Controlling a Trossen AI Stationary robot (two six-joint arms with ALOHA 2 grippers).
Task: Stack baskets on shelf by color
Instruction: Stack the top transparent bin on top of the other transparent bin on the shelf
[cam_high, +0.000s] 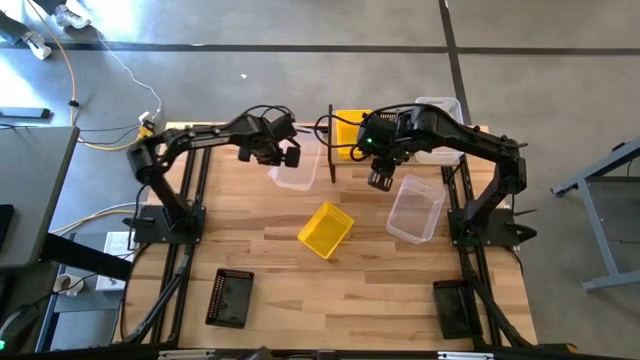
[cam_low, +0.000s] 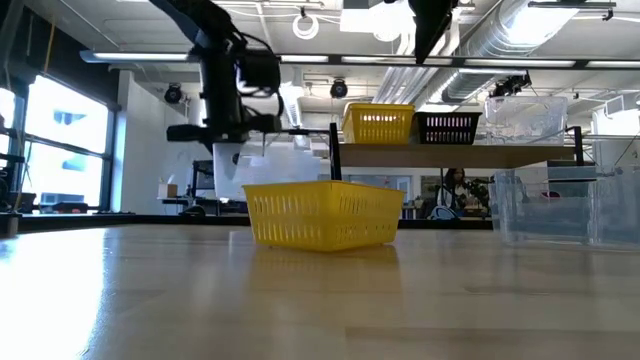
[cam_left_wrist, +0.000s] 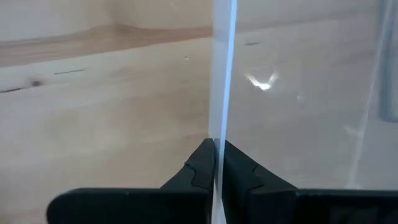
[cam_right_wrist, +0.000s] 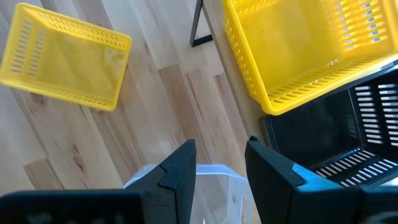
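Left gripper (cam_left_wrist: 215, 163) is pinched tight on the wall of a clear basket (cam_high: 296, 172), upper middle of the high view, beside the shelf (cam_low: 440, 154). Next probably lift onto the shelf's clear stack (cam_low: 522, 118). Right gripper (cam_right_wrist: 217, 165) hangs open, empty.

Clear basket (cam_high: 296, 172) upright on table, beside shelf (cam_high: 331, 146).

You see a grey concrete floor (cam_high: 300, 90) around the table. Bright windows (cam_low: 60, 150) sit left; silver ducts (cam_low: 560, 40) cross the ceiling.
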